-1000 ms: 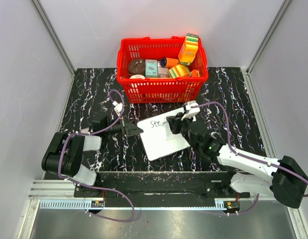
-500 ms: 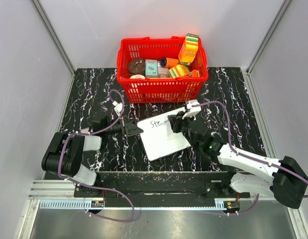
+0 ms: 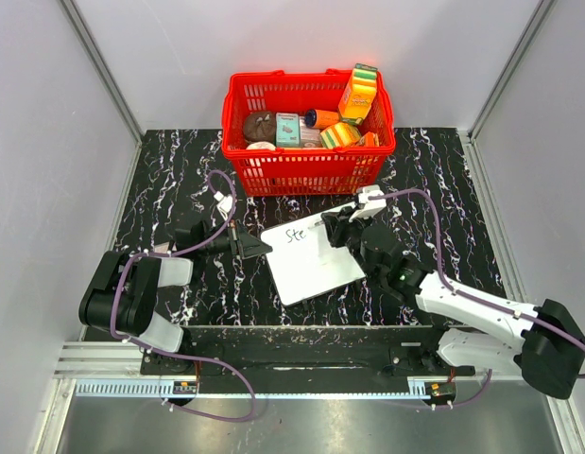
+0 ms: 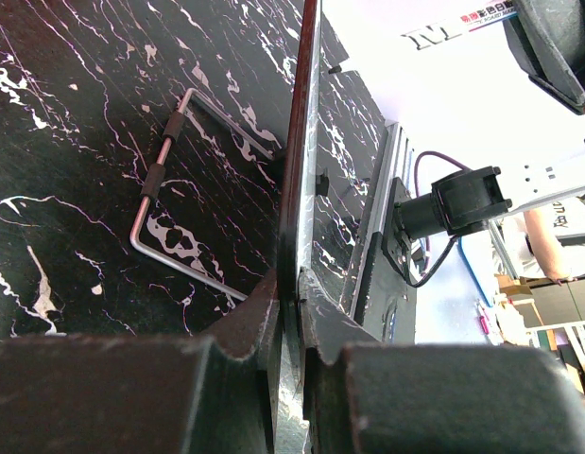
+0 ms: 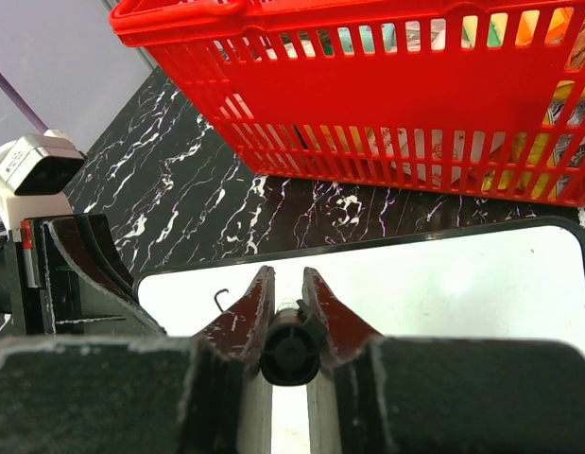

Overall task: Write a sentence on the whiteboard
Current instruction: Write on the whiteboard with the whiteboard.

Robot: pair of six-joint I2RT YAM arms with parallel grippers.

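One whiteboard (image 3: 311,267) stands tilted near the middle of the black marbled desk (image 3: 179,170), turned at an angle to the desk's edges. The sentence (image 3: 294,235) so far is one short run of black letters near the board's far left corner, reading roughly "Ste".

Two hands are on the board. The left hand (image 3: 262,247) is closed on the board's left edge, and the left wrist view shows the thin edge pinched between both fingers (image 4: 254,326). The right hand (image 3: 332,230) is over the board's far right part, closed around one black marker (image 5: 289,350) that points at the white surface.

One red basket (image 3: 301,175) stands just behind the board, apart from it. It holds several packages, among them a yellow-green box (image 3: 357,93) upright in its far right corner. The right hand and its wrist hide the board's far right corner from above. One purple cable (image 3: 221,189) loops over each arm.
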